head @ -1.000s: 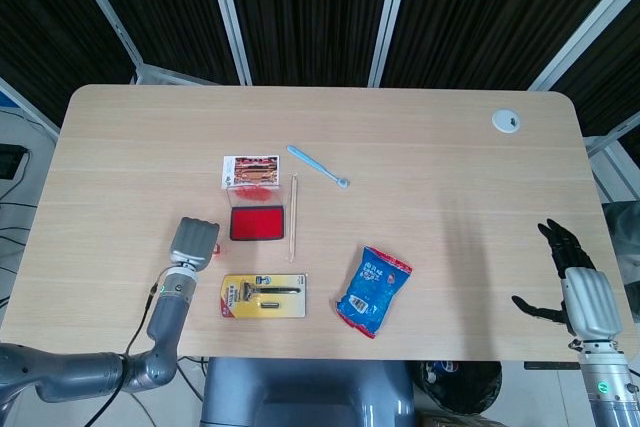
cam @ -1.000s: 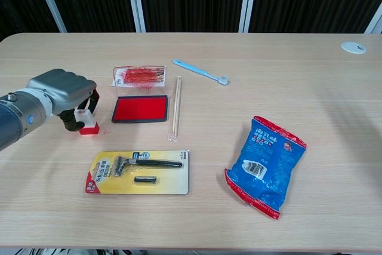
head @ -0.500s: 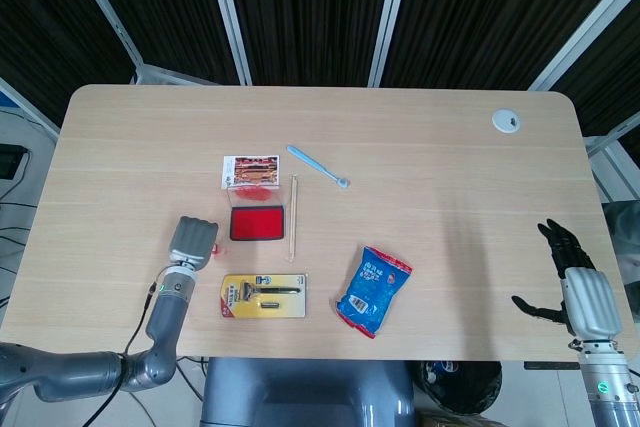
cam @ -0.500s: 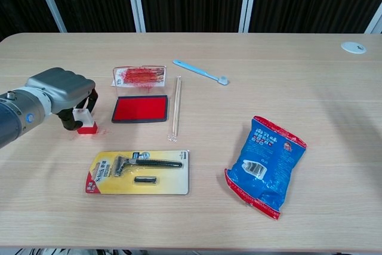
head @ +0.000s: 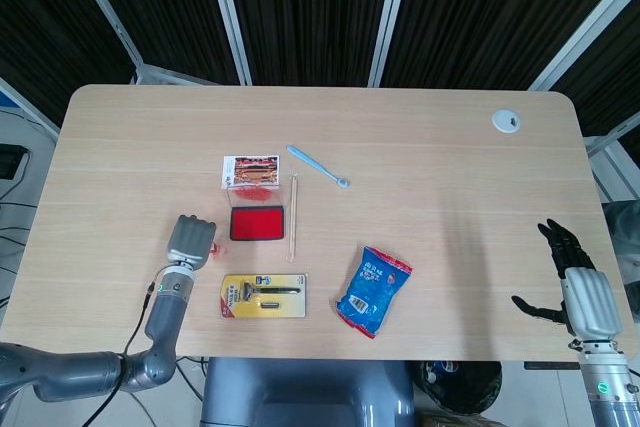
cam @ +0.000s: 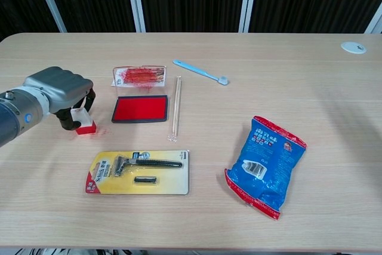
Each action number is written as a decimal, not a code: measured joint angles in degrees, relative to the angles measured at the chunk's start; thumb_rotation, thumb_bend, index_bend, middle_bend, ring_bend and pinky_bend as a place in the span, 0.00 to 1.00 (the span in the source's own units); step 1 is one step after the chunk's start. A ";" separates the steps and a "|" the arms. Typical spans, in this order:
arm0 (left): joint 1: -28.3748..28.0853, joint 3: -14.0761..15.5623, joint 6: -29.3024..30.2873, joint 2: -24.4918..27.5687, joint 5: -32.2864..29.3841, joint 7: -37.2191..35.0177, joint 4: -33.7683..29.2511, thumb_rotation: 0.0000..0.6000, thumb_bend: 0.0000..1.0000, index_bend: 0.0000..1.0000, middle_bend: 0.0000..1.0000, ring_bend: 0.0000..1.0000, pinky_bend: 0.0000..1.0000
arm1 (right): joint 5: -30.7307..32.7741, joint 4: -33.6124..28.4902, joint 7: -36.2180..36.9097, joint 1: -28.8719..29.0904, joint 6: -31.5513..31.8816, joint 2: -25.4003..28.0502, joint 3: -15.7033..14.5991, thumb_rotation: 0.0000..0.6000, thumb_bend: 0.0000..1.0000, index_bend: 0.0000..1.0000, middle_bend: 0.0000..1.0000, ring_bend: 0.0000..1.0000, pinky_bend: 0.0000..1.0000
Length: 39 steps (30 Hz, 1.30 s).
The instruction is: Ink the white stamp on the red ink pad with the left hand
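Observation:
The white stamp (cam: 84, 125) has a red base and stands on the table left of the red ink pad (cam: 139, 108), apart from it. My left hand (cam: 57, 91) curls over the stamp and grips its white top; red smears mark the wood beside it. In the head view the left hand (head: 192, 241) hides nearly all of the stamp, with the ink pad (head: 257, 223) to its right. My right hand (head: 575, 282) hovers over the table's front right corner, fingers spread, holding nothing.
The pad's clear lid (cam: 139, 76), stained red, lies behind the pad. Wooden chopsticks (cam: 176, 108) lie right of the pad. A razor pack (cam: 140, 171) sits near the front edge, a blue snack bag (cam: 267, 165) to its right, a blue toothbrush (cam: 200, 71) further back.
My left hand has slid slightly to the left with the stamp, a little further from the ink pad. The right hand has not moved.

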 measured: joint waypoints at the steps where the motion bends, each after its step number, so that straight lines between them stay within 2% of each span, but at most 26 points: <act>1: 0.00 0.01 0.02 0.01 -0.03 0.12 0.02 1.00 0.27 0.46 0.45 0.36 0.46 | 0.00 -0.01 0.02 0.00 0.00 0.00 0.00 1.00 0.10 0.00 0.00 0.00 0.18; 8: -0.02 -0.11 0.25 0.12 -0.51 0.76 -0.10 1.00 0.21 0.39 0.37 0.30 0.40 | -0.08 0.03 0.00 -0.01 0.07 -0.02 -0.01 1.00 0.10 0.00 0.00 0.00 0.18; 12: -0.05 -0.15 0.47 0.27 -0.90 1.26 -0.37 1.00 0.13 0.29 0.26 0.21 0.31 | -0.05 0.02 -0.01 -0.02 0.03 0.00 -0.03 1.00 0.10 0.00 0.00 0.00 0.18; 17: 0.26 -0.34 1.25 1.17 -0.92 1.08 -1.84 1.00 0.10 0.17 0.13 0.12 0.21 | -0.06 0.08 -0.08 -0.02 0.04 0.04 -0.03 1.00 0.10 0.00 0.00 0.00 0.18; 21: 1.27 -0.31 2.48 3.27 0.95 -1.21 -4.73 1.00 0.10 0.09 0.07 0.09 0.16 | -0.08 0.15 -0.17 -0.03 0.10 0.06 -0.01 1.00 0.10 0.00 0.00 0.00 0.18; 26: 3.88 0.28 4.73 7.56 5.91 -6.95 -9.94 1.00 0.10 0.03 0.01 0.04 0.13 | -0.27 0.27 -0.40 -0.05 0.21 0.00 -0.08 1.00 0.10 0.00 0.00 0.00 0.18; 30: 6.44 1.28 7.04 11.39 11.44 -12.13 -13.52 1.00 0.09 0.02 0.00 0.03 0.12 | -0.34 0.27 -0.82 -0.01 0.18 -0.03 -0.12 1.00 0.10 0.00 0.00 0.00 0.18; 39: 15.91 5.84 17.26 20.65 28.33 -27.38 -18.68 1.00 0.08 0.00 0.00 0.00 0.08 | -0.63 0.56 -2.55 -0.06 0.71 -0.37 -0.12 1.00 0.10 0.00 0.00 0.00 0.18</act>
